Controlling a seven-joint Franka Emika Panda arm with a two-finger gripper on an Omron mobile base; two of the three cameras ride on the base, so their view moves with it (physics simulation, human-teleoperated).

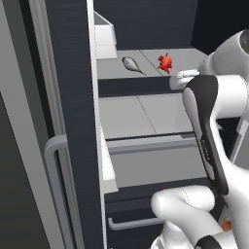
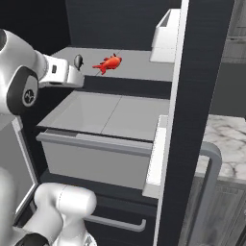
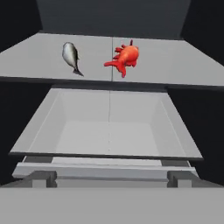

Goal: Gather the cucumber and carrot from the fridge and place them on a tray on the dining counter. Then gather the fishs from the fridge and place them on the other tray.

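Observation:
The fridge (image 1: 73,97) stands open. On its upper light grey shelf lie the two fishs: a slim silver-grey one (image 3: 70,56) (image 1: 130,63) and, to its right, a spiky red-orange one (image 3: 126,57) (image 1: 165,62) (image 2: 109,63). My gripper (image 3: 111,180) (image 1: 181,79) (image 2: 72,74) hovers in front of that shelf's edge, short of the fish and level with them. It is open, its fingertips (image 3: 43,178) wide apart with nothing between them. The dining counter (image 2: 229,139) shows past the door. The cucumber, carrot and trays are out of view.
Below the fish shelf a light grey drawer (image 3: 109,131) (image 2: 96,158) sits shut beneath a glass shelf. The fridge doors flank the opening: one (image 1: 73,146) on the left, one (image 2: 192,120) on the right, each with a grey bar handle (image 1: 51,185). A white door bin (image 2: 166,36) hangs high.

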